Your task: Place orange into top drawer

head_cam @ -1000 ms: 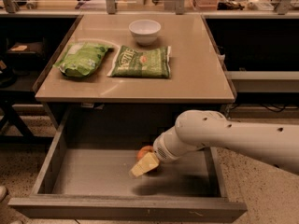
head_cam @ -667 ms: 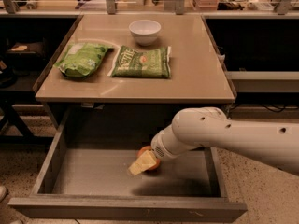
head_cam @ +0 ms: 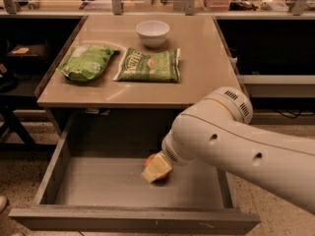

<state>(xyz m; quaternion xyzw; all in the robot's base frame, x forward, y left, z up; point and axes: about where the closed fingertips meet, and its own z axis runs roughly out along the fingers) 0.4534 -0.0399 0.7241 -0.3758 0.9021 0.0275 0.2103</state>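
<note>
Down inside the top drawer, our gripper sat against the orange; we could not tell its grip

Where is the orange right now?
In the camera view, the orange is inside the open top drawer, right of its middle, mostly hidden behind the gripper.
</note>
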